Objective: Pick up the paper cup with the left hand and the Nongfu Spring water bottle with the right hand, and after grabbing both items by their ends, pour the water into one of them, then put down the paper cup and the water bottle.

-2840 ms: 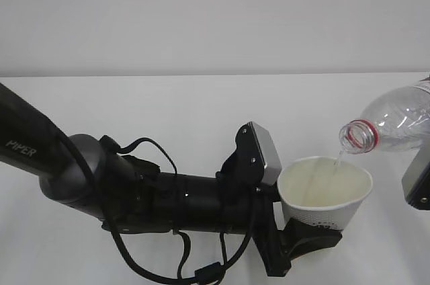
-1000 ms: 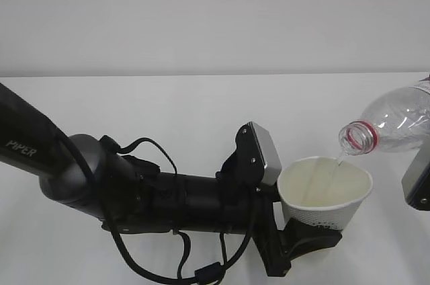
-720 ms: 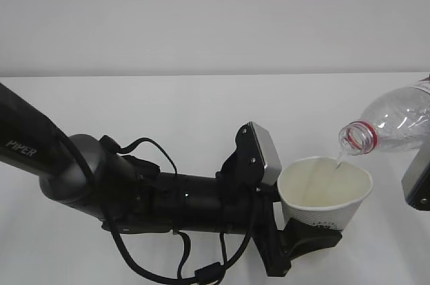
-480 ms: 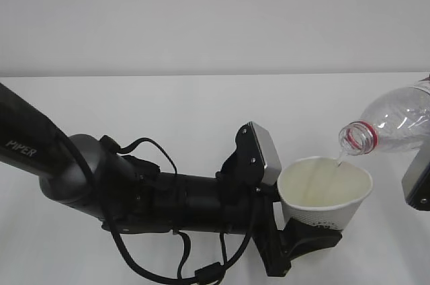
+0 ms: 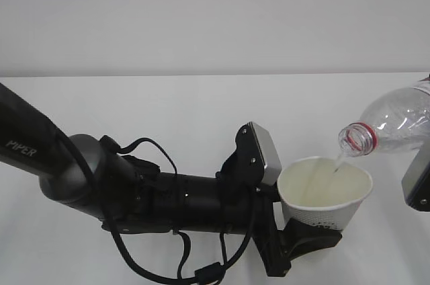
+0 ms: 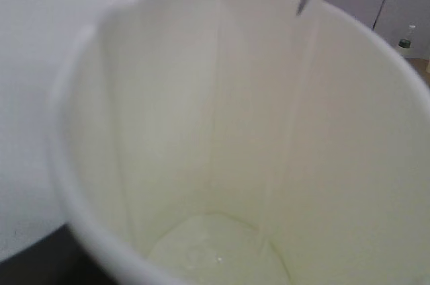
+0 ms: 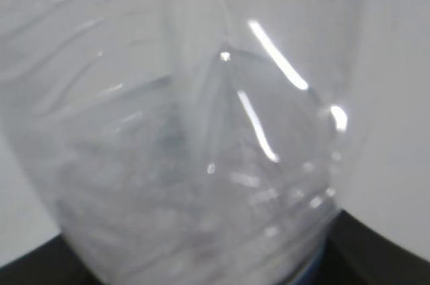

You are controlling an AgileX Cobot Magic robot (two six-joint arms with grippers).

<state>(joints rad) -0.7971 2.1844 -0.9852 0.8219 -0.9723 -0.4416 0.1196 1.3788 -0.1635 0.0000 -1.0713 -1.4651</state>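
Nearest the tabletop's (image 5: 168, 117) front edge, the left hand (image 5: 306, 239) reaches in from the front-left corner, arm lying low w/ "PIPER" on its upper link. Its tool is clenched round the base of the paper cup (image 5: 325, 199), gripping it at the bottom end; cup sits upright, raised a bit, toward the front-right part of the tabletop. Left wrist view looks at a slant into the cup (image 6: 222, 137): only a shallow pool at the bottom, so plenty of room left.

Just beyond and above the cup's far-right rim hangs the Nongfu Spring water bottle (image 5: 393, 122), tipped mouth-down to the left, red neck ring right over the rim. A thin stream of the water (image 5: 338, 161) falls from the mouth to the inner wall of the cup. The right hand (image 5: 418, 187) is mostly cut off at the right edge; right wrist view shows the bottle's ribbed base (image 7: 188, 164) filling the frame w/ dark tool parts at both lower corners, so it reads as grasping the bottle by its bottom end.

Risks, as I judge it: stream lands close to the rim, so a small drift of either arm puts water on the tabletop. Tipping steeper could make it gulp and splash. Cup is thin paper held only at its base – squeeze or added weight may buckle or tilt it.
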